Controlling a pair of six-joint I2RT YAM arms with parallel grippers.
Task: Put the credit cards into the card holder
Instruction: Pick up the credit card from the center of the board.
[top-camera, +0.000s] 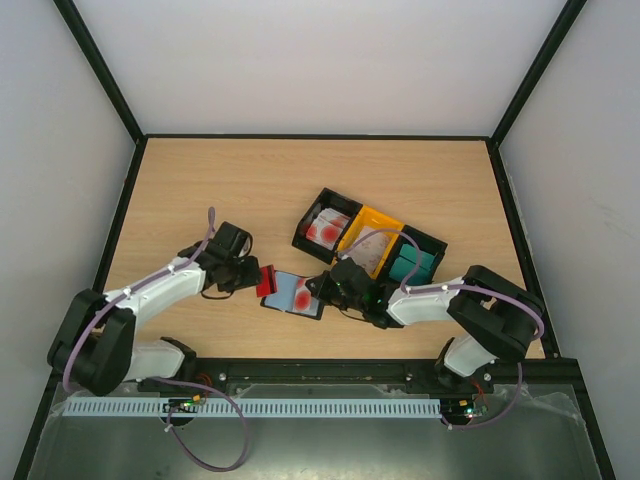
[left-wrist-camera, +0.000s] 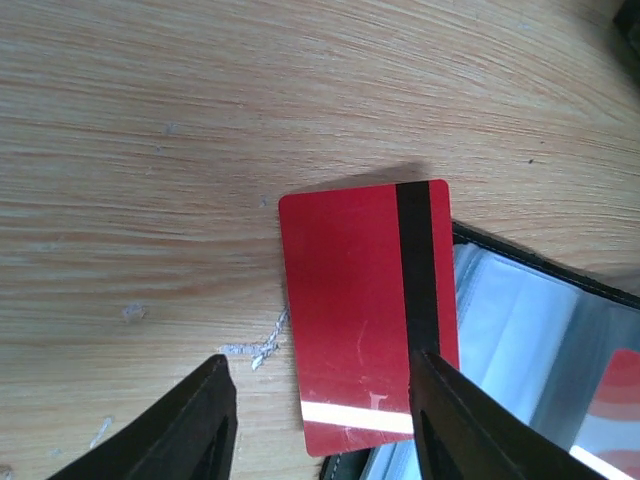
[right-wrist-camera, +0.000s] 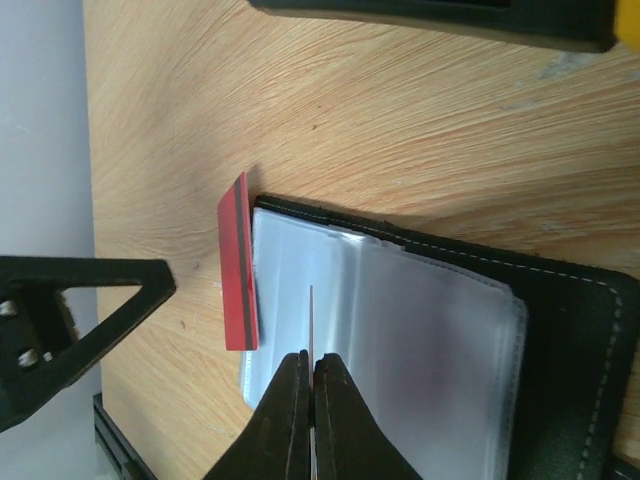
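We see a red card (left-wrist-camera: 365, 320) with a black stripe on the wooden surface (left-wrist-camera: 150, 150), its right edge over the open card holder (left-wrist-camera: 520, 340). The left hand (left-wrist-camera: 318, 358) is spread, its right finger overlapping the card.

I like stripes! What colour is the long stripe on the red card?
The stripe is black; clearest in left wrist view.

The small black leather-like folding card holder (top-camera: 283, 290) lies open and flat on the wooden table (top-camera: 200, 190). It has pale stitching along its rim, and its clear plastic sleeves face up (a red-and-white card (top-camera: 302, 294) is held above them by the right gripper). A red plastic credit card (left-wrist-camera: 350, 310) with a black magnetic stripe and a white strip stands tilted at the holder's left edge. More cards lie beyond the holder, apart from it: red-and-white (top-camera: 325, 231), pale beige (top-camera: 372, 247) and teal (top-camera: 412, 266).
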